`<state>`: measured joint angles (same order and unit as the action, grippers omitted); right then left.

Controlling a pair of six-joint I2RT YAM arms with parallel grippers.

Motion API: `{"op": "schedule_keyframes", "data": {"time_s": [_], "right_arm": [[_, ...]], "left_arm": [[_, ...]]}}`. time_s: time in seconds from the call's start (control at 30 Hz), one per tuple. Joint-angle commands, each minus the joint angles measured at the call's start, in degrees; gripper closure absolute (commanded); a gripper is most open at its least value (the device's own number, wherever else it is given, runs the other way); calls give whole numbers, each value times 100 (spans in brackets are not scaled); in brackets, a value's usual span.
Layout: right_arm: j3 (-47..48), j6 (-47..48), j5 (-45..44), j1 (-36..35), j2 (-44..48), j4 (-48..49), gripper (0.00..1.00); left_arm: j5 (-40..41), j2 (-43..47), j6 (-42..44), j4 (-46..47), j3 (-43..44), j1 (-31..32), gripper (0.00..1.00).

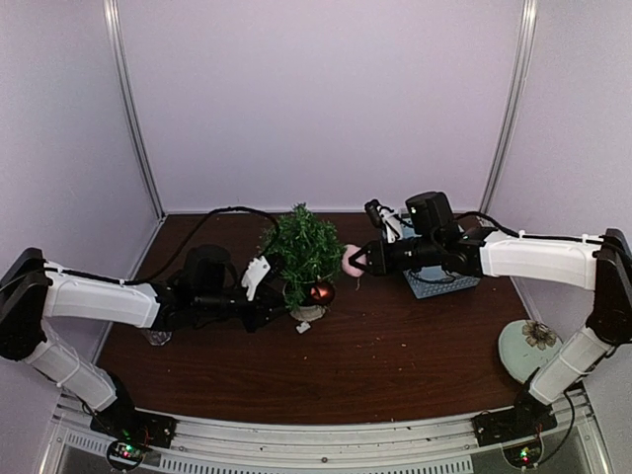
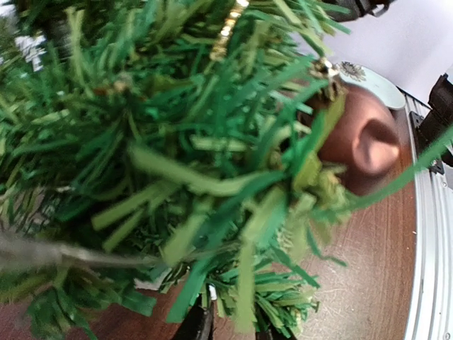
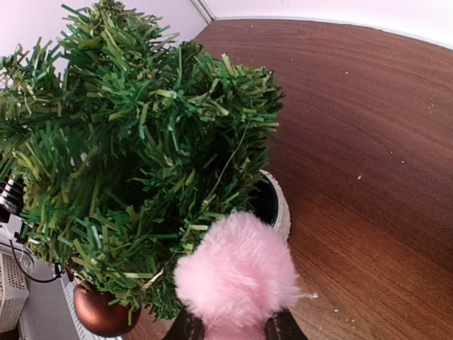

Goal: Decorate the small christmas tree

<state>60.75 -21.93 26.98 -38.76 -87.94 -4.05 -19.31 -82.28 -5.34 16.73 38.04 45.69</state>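
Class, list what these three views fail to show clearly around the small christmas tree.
1. Left gripper: top external, small christmas tree covers its fingertips; left wrist, blurred sprigs fill the frame. Grip unknowable.
2. Light-blue basket: top external, right arm hides its contents.
3. Right gripper: right wrist, pink pom-pom and bottom edge hide its fingertips.

No legible text, label, brand, number or sign was recorded in any view. Small white tag-like scrap [image 1: 303, 327] near desk centre: too small to read.

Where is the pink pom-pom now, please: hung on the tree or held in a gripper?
Held: the right gripper pinches the pink pom-pom beside the small christmas tree.
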Motion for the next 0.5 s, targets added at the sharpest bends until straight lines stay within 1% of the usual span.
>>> {"op": "schedule_keyframes", "data": {"time_s": [0.0,0.13,0.23,0.3,0.47], "right_arm": [[359,150,-52,24,-213,101,85],[567,176,-3,57,-424,175,85],[690,192,33,85,-552,224,85],[743,199,64,128,-626,256,85],[810,205,148,223,-782,346,85]], "left_arm": [[5,-122,126,392,211,142,80],[9,-198,171,423,233,264,79],[-44,-37,110,309,131,275,72],[69,213,55,161,-23,273,67],[409,1081,-48,-447,-337,149,61]]}}
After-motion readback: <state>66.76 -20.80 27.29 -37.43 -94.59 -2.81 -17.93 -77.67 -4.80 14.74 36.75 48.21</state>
